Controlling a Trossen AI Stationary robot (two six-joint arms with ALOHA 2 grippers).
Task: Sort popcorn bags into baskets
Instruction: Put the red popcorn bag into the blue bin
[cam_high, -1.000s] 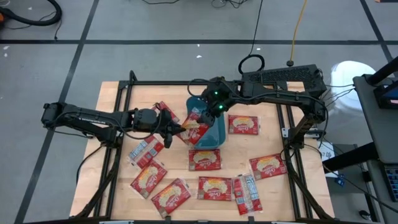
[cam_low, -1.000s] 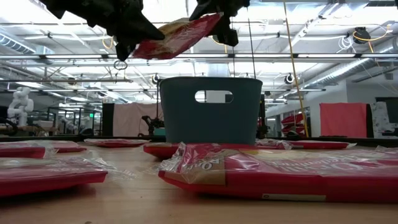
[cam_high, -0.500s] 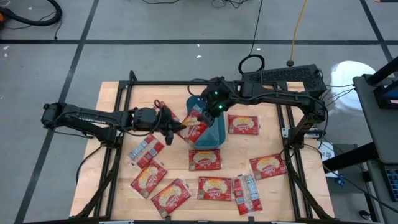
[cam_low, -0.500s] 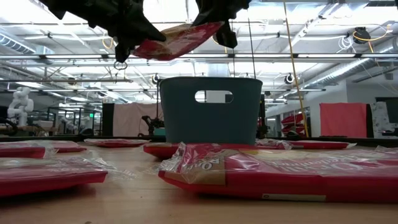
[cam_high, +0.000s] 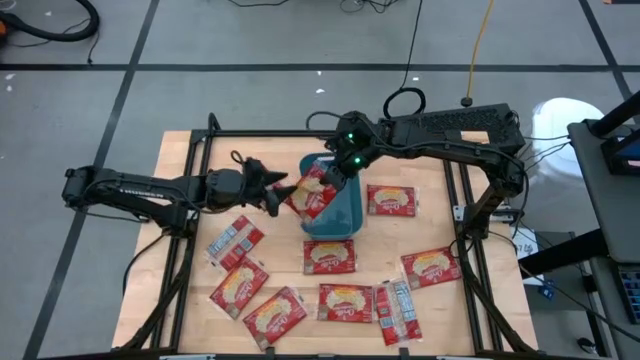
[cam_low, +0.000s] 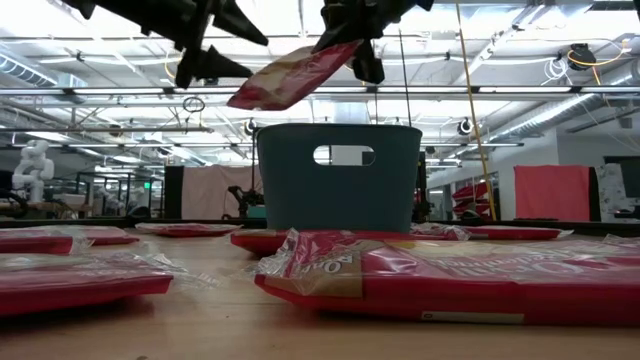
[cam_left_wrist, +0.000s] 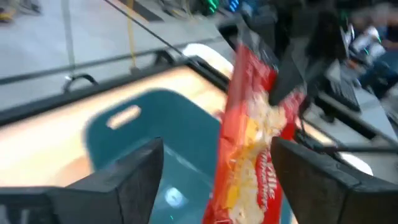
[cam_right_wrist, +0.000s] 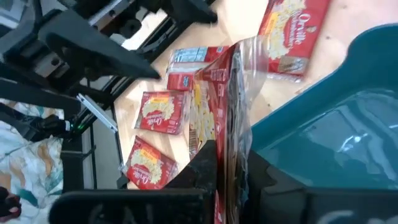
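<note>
A red popcorn bag (cam_high: 311, 192) hangs tilted over the left rim of the teal basket (cam_high: 338, 215), with my right gripper (cam_high: 338, 174) shut on it. My left gripper (cam_high: 274, 192) stands open just left of the bag's free end; in its wrist view the bag (cam_left_wrist: 249, 143) shows between and beyond the spread fingers, which touch nothing. Several more popcorn bags lie flat on the wooden table, such as one (cam_high: 328, 256) in front of the basket and one (cam_high: 390, 200) to its right. The low view shows the bag (cam_low: 295, 75) above the basket (cam_low: 340, 175). My right gripper pinches the bag's upper end (cam_right_wrist: 229, 144) between its two fingers, coming from the far right and slanting down. The bag is lifted clear and slopes down from the fingers toward the table's left, its free end (cam_low: 247, 99) lowest, above and left of the basket's rim.
Loose bags are spread over the near half of the table: (cam_high: 237, 240), (cam_high: 238, 287), (cam_high: 274, 315), (cam_high: 345, 302), (cam_high: 398, 310), (cam_high: 430, 267). A black frame (cam_high: 190, 200) runs along the table's sides. Bare wood lies at the far left corner (cam_high: 185, 150).
My left gripper has opened, let go of the bag and drawn back a little toward the table's left and up. The bag, held by my left gripper a second ago, now hangs from my right gripper alone; its left end has dropped.
</note>
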